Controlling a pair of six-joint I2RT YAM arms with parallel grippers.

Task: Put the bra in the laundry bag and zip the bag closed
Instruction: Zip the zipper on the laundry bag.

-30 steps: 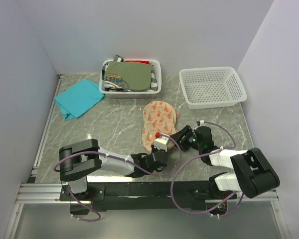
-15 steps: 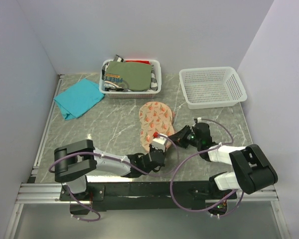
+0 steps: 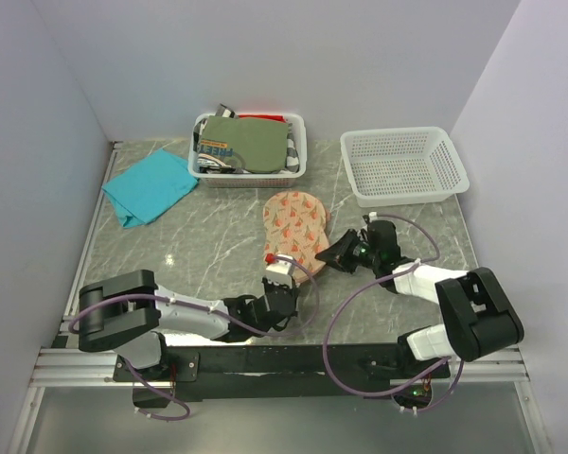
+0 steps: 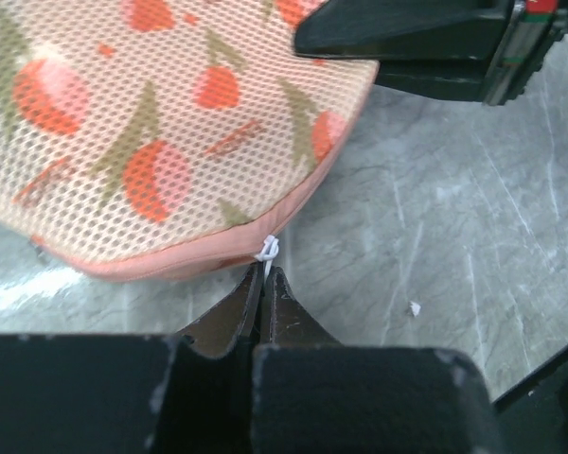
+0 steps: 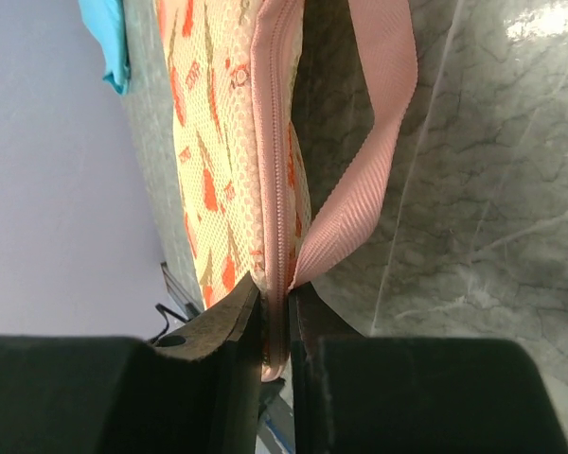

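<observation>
The laundry bag (image 3: 295,222), a flat two-lobed pinkish-beige mesh case printed in orange-red, lies on the grey marbled table (image 3: 208,241). At its near end the left gripper (image 4: 266,276) has its fingers pressed together on the small white zipper pull (image 4: 269,250), and at its near right edge the right gripper (image 5: 276,301) is clamped on the zipped seam beside a pink webbing loop (image 5: 383,113). Beyond the bag stands a white plastic basket (image 3: 300,134) of folded clothes, to the far right a white mesh basket (image 3: 402,197), and to the far left a teal cloth (image 3: 150,186).
</observation>
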